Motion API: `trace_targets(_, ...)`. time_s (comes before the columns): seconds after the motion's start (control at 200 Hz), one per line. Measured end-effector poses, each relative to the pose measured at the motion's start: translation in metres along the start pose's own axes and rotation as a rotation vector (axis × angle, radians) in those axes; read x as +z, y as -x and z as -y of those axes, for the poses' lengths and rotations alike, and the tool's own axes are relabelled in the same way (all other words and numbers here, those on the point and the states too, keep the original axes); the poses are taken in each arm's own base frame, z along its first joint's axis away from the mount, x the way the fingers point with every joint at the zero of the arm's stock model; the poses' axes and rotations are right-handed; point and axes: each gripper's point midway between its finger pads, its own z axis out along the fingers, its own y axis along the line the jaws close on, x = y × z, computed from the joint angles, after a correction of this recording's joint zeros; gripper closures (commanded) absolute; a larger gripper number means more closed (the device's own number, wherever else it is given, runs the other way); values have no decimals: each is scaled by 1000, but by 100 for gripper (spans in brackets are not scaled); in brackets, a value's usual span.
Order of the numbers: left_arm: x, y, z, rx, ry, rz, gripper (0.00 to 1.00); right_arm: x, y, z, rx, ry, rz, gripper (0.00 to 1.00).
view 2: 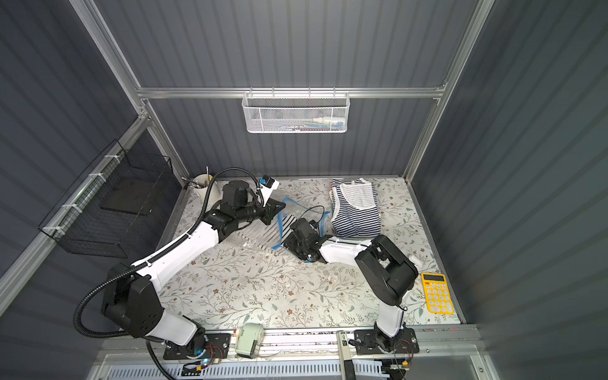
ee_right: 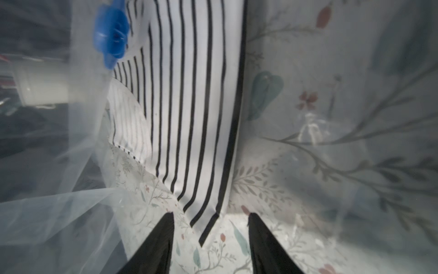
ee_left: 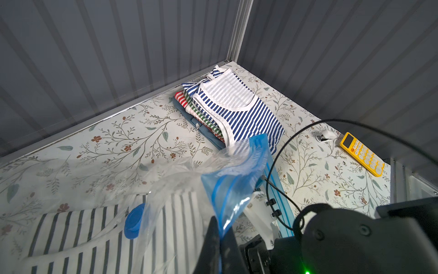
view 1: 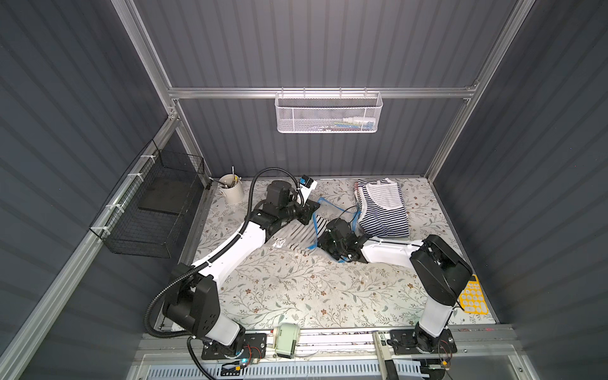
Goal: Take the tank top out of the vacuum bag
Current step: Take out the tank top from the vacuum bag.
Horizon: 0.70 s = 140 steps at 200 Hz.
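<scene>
Left gripper [ee_left: 221,239]: closed tight on the blue zip edge of the bag [ee_left: 233,187]; the mouth is held up off the table [ee_left: 118,132].
Valve cap [ee_left: 134,221]: seen on the upper film, above the top.
Top [ee_right: 189,106]: a black-and-white striped garment lying flat inside the bag, at mid-table, its corner pointing between the right fingers.
Right gripper [ee_right: 209,219]: reached into the mouth, jaws about half open; nothing is held, and the corner of the top lies just short of the tips.
Stack [view 1: 381,207]: folded striped clothes at the far right, apart from the bag.
Step, as judged: the corner is best pinched through both layers of cloth, film kept out of the jaws, then drawn out low while the mouth is held raised.
</scene>
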Motion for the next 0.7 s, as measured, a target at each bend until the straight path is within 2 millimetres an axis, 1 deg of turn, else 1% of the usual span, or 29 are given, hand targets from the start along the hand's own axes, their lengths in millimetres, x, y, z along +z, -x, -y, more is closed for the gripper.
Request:
trace_targets(0.11, 0, -1, 0, -3, 0, 0, 100, 7, 0, 8, 21, -24, -5, 47)
trace_targets(0.205, 1, -4, 0, -8, -4, -5, 100, 14, 3, 13, 67, -25, -15, 49)
trace_targets(0.375, -1, -4, 4, -18, -14, -4, 100, 21, 11, 6, 115, 14, -12, 50)
trace_targets(0.51, -6, 3, 9, -12, -20, 15, 100, 23, 12, 3, 118, 17, -12, 50)
trace_targets(0.7, -10, 9, 12, -11, -31, 33, 100, 27, 17, -10, 118, 30, -8, 51)
